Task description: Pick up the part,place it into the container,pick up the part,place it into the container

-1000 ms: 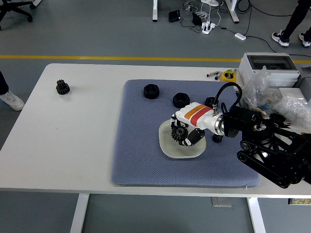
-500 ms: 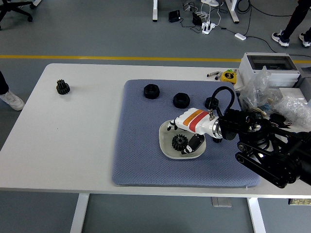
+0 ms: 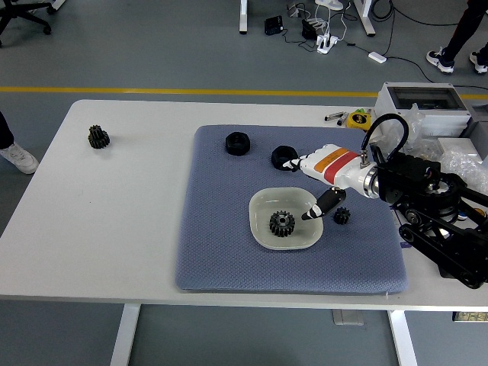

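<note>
Now gear (image 3: pixel 282 223) lies in dish (image 3: pixel 261 232); right hand (image 3: pixel 320 171) above rim, fingers (image 3: pixel 290 163) apart, empty.

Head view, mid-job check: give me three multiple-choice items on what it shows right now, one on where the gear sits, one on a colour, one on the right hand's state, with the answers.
1. Where does the large gear lie?
A. in the white dish
B. on the bare table at the near edge
C. in the grey box at the far right

2. What colour is the mat under the dish?
A. green
B. blue-grey
C. red

3. What is the right hand doing?
A. clamped on the large gear
B. pressing a nut into the mat
C. open above the dish's far right rim, holding nothing

Answers:
1 A, the gear rests flat inside the dish.
2 B, the padded mat shows blue-grey.
3 C, its fingers are spread, clear of the gear.
</note>
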{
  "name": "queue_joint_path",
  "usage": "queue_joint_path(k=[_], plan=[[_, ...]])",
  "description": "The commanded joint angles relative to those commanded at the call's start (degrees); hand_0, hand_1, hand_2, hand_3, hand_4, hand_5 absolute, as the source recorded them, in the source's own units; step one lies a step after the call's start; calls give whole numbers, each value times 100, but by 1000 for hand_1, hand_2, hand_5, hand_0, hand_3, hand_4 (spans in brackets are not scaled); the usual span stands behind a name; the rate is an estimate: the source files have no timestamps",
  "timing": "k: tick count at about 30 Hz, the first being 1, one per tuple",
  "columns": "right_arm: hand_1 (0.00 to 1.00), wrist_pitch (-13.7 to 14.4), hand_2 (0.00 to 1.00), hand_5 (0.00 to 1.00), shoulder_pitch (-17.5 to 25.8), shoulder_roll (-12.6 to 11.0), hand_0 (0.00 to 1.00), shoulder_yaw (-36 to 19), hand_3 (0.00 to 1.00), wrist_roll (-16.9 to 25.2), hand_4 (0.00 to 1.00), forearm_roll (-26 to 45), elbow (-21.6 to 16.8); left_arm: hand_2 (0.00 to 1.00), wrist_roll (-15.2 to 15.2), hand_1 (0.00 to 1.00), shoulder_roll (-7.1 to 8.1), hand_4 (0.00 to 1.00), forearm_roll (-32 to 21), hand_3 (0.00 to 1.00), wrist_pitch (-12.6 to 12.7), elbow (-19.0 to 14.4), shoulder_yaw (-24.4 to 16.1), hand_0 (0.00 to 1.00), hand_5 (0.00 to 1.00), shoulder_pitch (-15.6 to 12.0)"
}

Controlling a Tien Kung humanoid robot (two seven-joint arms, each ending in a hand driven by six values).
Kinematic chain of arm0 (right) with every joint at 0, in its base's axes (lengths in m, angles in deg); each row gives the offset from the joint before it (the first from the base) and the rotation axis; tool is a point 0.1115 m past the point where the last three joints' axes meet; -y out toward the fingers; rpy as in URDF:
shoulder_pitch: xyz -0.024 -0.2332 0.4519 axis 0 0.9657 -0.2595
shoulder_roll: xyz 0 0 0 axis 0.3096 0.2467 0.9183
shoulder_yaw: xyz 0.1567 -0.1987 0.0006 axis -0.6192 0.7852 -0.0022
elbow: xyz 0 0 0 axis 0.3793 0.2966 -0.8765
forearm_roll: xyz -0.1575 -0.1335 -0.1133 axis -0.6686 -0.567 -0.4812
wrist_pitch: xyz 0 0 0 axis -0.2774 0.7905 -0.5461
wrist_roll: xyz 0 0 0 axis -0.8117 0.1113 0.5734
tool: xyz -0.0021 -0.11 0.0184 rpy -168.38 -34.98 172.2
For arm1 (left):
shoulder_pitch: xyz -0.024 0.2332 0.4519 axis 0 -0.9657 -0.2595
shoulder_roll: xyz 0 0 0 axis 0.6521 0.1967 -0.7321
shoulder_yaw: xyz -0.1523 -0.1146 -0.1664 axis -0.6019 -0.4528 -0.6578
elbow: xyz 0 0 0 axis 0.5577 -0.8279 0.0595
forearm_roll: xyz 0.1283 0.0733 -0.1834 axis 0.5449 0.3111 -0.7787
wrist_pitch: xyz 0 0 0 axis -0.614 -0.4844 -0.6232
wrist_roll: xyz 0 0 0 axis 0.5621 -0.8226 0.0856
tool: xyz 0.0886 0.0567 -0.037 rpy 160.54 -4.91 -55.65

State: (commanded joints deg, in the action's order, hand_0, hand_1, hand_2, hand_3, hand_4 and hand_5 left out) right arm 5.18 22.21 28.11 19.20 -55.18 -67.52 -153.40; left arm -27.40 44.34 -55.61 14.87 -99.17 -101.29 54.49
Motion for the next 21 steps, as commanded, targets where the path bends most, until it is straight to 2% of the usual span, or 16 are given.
queue_joint_path(k=[2,7,16,17,21], plan=[[591,-16,735,365,45,-119,427,-86,817,13,998,29,0,627,-2,681,2,598,-9,555,-3,0,6,658,498,-1],[585,16,703,363,100,-214,420,-2,777,37,998,171,164,627,4,681,-6,598,8,555,-3,3,-13,657,498,-12],[573,181,684,358,157,-149,411,286,764,5,998,216,612,627,-3,682,-30,597,-29,555,-6,-4,15,657,496,-19],[554,209,663,353,164,-143,375,303,669,-2,998,231,662,627,-8,681,-31,598,-44,555,-6,-5,27,657,495,-21],[554,301,663,353,185,-108,375,348,669,-22,998,304,849,627,-8,681,-38,598,-48,555,-5,-5,27,657,495,-22]])
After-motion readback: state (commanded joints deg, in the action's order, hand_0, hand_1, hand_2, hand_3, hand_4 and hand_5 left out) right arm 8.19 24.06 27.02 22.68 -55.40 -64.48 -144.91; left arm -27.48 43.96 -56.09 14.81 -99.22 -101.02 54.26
